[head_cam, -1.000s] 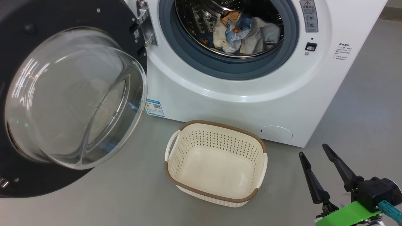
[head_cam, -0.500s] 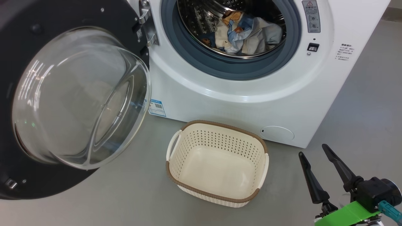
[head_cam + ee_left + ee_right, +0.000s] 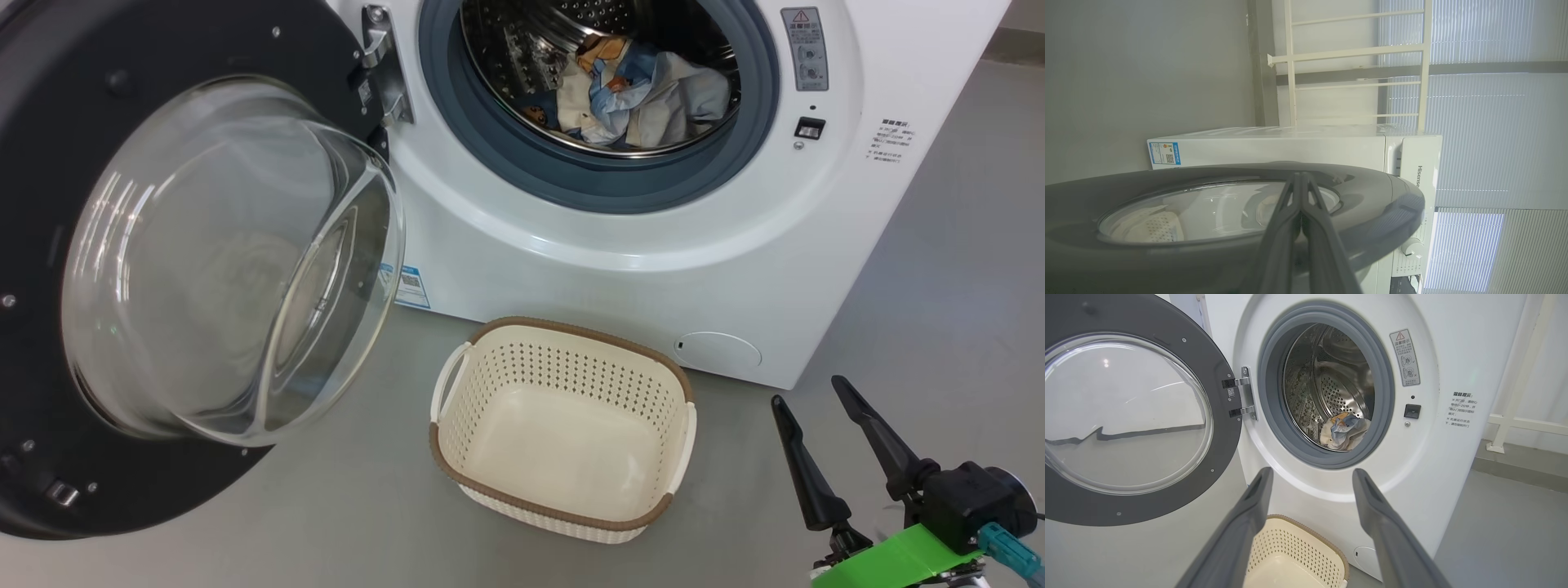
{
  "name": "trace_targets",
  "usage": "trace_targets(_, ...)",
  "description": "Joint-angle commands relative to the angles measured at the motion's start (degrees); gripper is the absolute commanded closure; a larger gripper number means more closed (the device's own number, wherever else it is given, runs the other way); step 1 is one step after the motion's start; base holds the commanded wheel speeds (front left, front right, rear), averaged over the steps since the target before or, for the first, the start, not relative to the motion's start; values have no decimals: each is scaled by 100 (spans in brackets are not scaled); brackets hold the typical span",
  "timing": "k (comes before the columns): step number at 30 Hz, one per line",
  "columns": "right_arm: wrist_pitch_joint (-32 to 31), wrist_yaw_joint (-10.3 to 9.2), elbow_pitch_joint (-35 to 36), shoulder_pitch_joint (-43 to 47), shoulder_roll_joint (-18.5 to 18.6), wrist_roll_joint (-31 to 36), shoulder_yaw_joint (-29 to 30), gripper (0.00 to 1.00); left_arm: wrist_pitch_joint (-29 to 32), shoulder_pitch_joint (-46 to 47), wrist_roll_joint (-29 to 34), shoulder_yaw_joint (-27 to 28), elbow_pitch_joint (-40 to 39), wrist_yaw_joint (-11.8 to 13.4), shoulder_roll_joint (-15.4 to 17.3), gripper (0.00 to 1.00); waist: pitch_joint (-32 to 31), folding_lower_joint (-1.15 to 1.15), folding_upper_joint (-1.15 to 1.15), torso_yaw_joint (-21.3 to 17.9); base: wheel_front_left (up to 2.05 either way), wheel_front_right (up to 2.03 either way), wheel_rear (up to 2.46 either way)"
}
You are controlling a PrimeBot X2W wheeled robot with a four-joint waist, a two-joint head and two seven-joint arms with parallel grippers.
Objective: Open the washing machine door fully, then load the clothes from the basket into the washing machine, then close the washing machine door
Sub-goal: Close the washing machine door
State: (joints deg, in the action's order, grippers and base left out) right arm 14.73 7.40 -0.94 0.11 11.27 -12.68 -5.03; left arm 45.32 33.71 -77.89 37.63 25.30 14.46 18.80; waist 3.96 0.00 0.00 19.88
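Washing machine door point(image 3: 196, 261), large round glossy black w/ bulging clear glass bowl & metal hinge, stands wide open, off to the left of the right gripper point(image 3: 807, 390). Its outer face lies just beneath the left gripper point(image 3: 1301, 176). Left gripper is clenched, fingers pressed together w/ nothing btwn them; can't tell if they touch the door. Right gripper is released, fingers spread, empty, low & well apart from the door. Small cream perforated plastic basket point(image 3: 563, 367) w/ brown rim sits empty near the right gripper, to its left. The clothes point(image 3: 645, 98), light-blue printed fabric plus cream pieces, lie in the steel drum point(image 3: 522, 49) of the big white boxy washing machine point(image 3: 612, 278), ahead of that gripper & higher up. So prob. only the closing is left. Risks: clenched fingers skid on the glossy face, so the door stalls short of the latch; too soft a push = no latch; a fold riding up onto the grey gasket point(image 3: 596, 181) gets pinched by the glass bowl; too hard a swing rebounds.
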Motion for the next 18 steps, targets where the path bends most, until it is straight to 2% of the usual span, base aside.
trace_targets(1,27,9,142,-35,53,25,-120,0,140,-113,-72,-27,-220,66,105,100,9,0,0,-12,0,0,0)
trace_targets(18,27,9,156,9,4,27,-69,0,701,-429,-265,-178,-1071,400,-155,100,-52,0,0,58,0,0,0)
